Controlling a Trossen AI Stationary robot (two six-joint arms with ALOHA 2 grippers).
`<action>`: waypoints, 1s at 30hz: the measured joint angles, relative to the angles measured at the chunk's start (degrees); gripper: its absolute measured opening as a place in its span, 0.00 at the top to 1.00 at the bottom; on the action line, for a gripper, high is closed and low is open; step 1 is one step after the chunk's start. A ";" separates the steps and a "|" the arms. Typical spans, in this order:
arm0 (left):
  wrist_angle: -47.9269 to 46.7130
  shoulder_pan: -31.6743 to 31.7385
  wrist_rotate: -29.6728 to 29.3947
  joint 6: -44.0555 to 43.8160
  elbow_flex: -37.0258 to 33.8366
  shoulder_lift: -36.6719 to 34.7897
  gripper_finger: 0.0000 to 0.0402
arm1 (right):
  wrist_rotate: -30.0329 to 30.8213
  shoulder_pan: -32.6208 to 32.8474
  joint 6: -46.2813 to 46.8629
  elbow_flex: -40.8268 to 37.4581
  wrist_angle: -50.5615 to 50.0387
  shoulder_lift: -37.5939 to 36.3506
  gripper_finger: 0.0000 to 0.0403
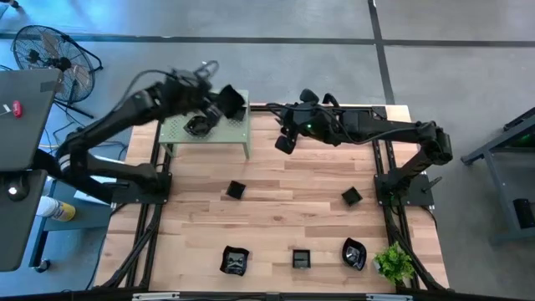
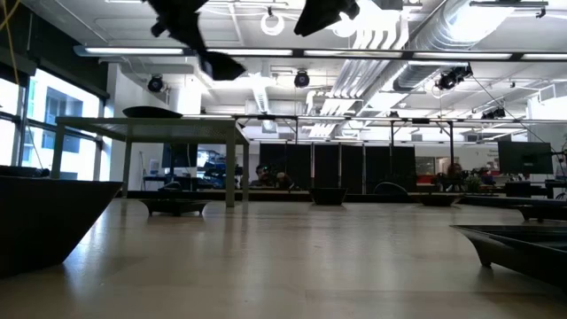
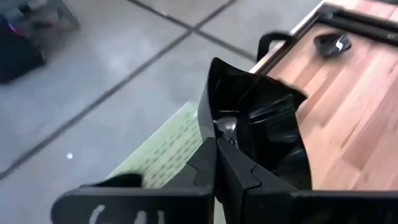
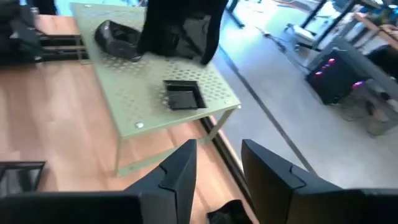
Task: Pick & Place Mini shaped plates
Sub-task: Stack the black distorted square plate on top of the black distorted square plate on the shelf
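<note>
My left pincer (image 3: 217, 146) grips a glossy black plate (image 3: 261, 124) above the green shelf (image 1: 230, 134).

The plate is thin, square-ish with flared, creased walls, and my fingers pinch its rim. The shelf below is pale green perforated metal on legs and carries a rounded dark dish (image 4: 118, 38) and a flat square one (image 4: 183, 95). My right pincer (image 4: 217, 163) hangs apart, its fingers spread and empty. More black plates (image 1: 235, 261) dot the pale wood-plank desk (image 1: 284, 217), beside a small plant (image 1: 394, 263).

L gripper (image 1: 227, 104) over pale green stand (image 1: 175, 132) at far left, holding a black plate (image 1: 235, 100); another plate (image 1: 196, 125) sits on stand. R gripper (image 1: 285, 142) hangs just right of stand. Five plates (image 1: 235, 190) on wood table (image 1: 284, 217); plant (image 1: 394, 263) near right.
</note>
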 joint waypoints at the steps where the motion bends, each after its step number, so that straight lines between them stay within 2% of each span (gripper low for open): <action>1: -1.34 3.03 2.73 0.62 0.01 -0.50 1.00 | -0.78 0.01 -0.01 0.00 -0.01 0.00 0.70; 7: -6.95 20.67 15.17 1.79 0.01 -1.37 1.00 | -2.79 0.02 -0.01 0.00 0.01 0.00 0.69; 10: -7.72 27.29 17.97 1.93 0.01 -1.26 1.00 | -3.00 0.02 -0.01 0.00 0.01 0.00 0.69; 14: -8.67 32.89 20.07 4.74 -0.56 -1.04 1.00 | -4.21 0.02 -0.03 0.00 0.01 0.00 0.69; 21: -10.41 33.67 22.50 8.91 -0.88 0.77 1.00 | -4.96 0.02 -1.43 -0.02 0.14 0.00 0.69; 30: -9.23 33.72 19.57 9.05 -2.38 4.62 1.00 | -4.94 0.02 -1.54 0.00 0.22 0.00 0.69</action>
